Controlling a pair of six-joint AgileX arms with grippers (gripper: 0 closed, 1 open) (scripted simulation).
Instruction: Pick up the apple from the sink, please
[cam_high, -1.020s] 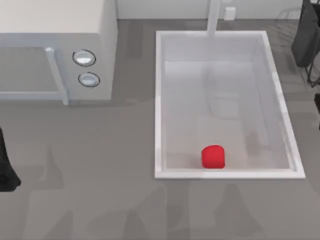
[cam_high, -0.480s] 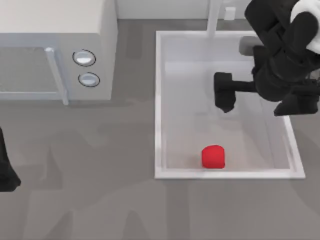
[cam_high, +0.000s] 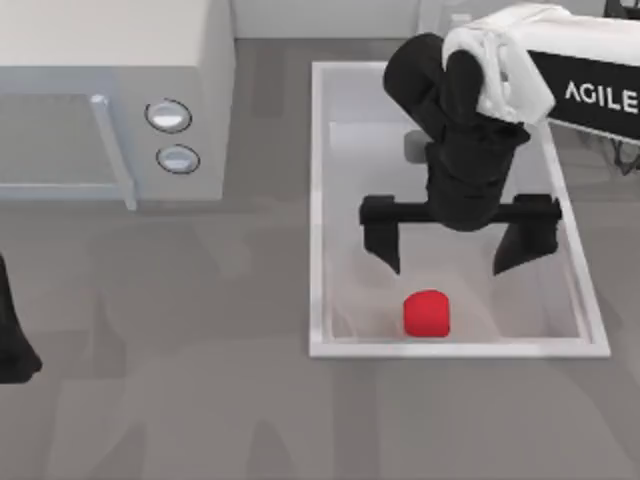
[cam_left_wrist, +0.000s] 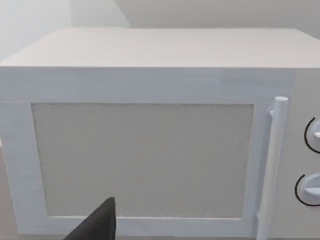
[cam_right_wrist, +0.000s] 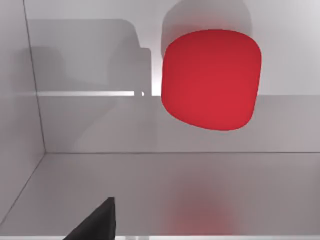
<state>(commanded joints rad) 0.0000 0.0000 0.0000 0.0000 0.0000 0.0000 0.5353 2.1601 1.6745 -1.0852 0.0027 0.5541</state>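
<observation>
The red apple (cam_high: 427, 313) lies on the pale bottom of the white sink (cam_high: 316, 210), close to its near rim. In the right wrist view the apple (cam_right_wrist: 211, 79) sits against the basin wall. My right gripper (cam_high: 458, 255) hangs inside the basin just behind the apple, open, its two black fingers spread wide, one to each side and a little farther back than the fruit, touching nothing. One dark fingertip (cam_right_wrist: 97, 222) shows in the right wrist view. My left arm (cam_high: 12, 335) stays parked at the table's left edge.
A white microwave (cam_high: 110, 110) with two round knobs stands at the back left; in the left wrist view its door (cam_left_wrist: 142, 160) and handle (cam_left_wrist: 274, 160) are close. The faucet post (cam_high: 428, 35) rises at the sink's back rim. Grey tabletop lies in front.
My right arm has swung from the sink's right back corner toward the near end, turning so the open fingers now straddle the space just behind the apple. The apple has not moved.
</observation>
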